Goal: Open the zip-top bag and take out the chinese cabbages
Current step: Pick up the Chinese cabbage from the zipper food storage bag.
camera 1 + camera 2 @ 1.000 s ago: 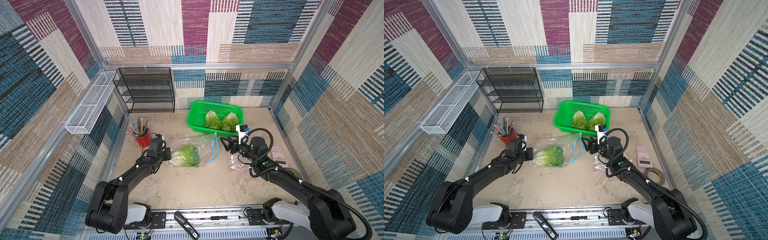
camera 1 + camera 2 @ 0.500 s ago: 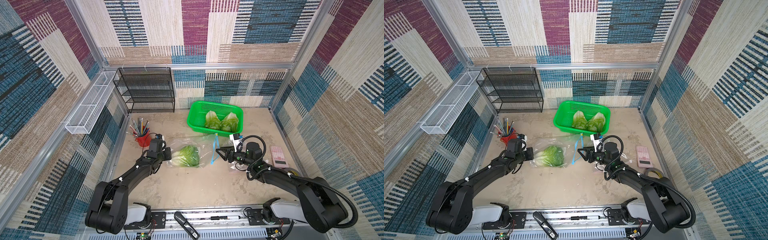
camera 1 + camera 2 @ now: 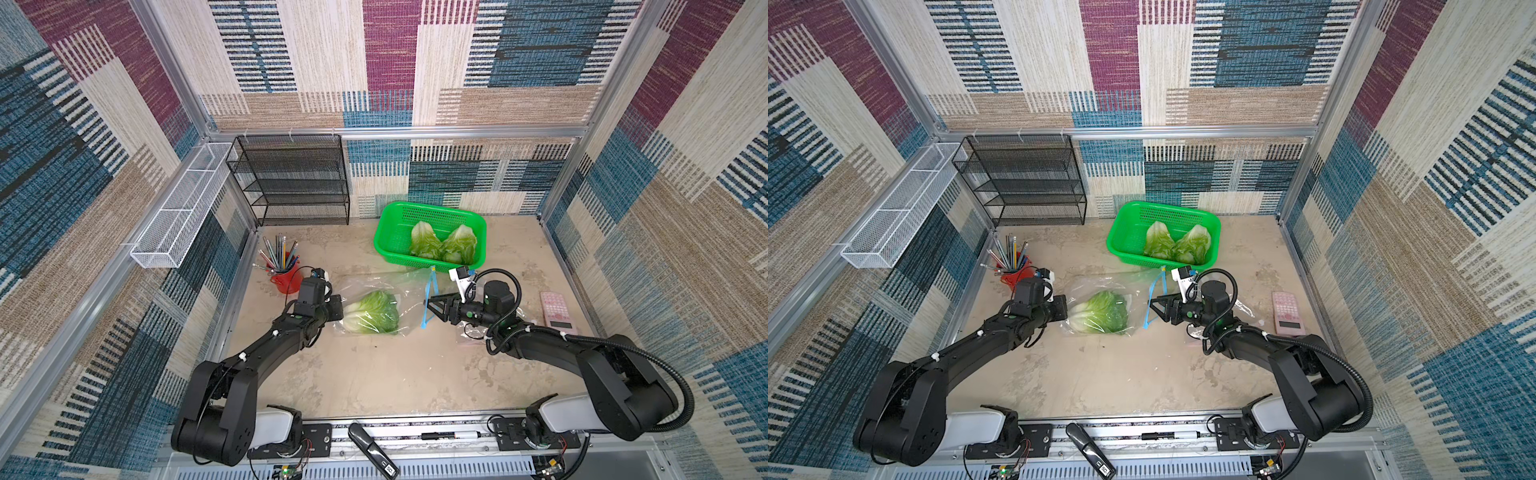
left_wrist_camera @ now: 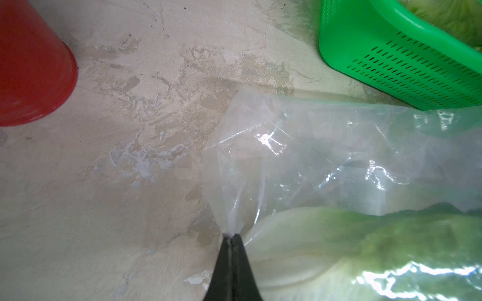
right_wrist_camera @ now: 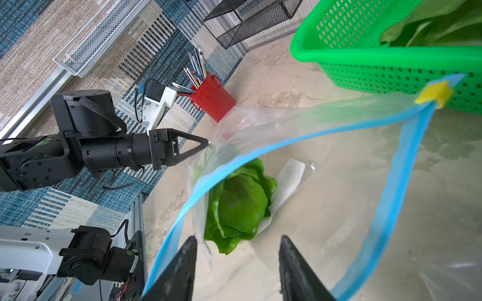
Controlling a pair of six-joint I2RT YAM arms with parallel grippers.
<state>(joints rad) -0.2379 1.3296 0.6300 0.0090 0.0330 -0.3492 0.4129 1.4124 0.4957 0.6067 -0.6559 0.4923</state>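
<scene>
The clear zip-top bag [image 3: 374, 286] lies flat mid-table, its blue zip mouth [image 5: 399, 182] gaping toward my right arm, yellow slider [image 5: 434, 95] at the far end. One chinese cabbage [image 3: 371, 312] [image 3: 1100, 312] [image 5: 240, 206] lies inside it. Two more cabbages [image 3: 424, 240] [image 3: 460, 245] sit in the green basket [image 3: 386, 232]. My left gripper [image 3: 338, 307] [image 4: 230, 235] is shut on the bag's sealed bottom end, beside the white stem. My right gripper [image 3: 428, 307] [image 5: 238, 238] is open at the mouth, its fingertips between the two blue strips, short of the leaves.
A red pencil cup [image 3: 286, 277] stands just behind my left wrist. A black mesh rack [image 3: 299, 183] and a white wire tray [image 3: 178, 208] are at the back left. A pink calculator [image 3: 557, 311] lies right. Crumpled clear plastic [image 3: 473, 332] sits under my right arm.
My right gripper has dropped from near the basket and moved left to the bag's mouth, its jaws narrowing somewhat. The left gripper has kept its hold without moving.
</scene>
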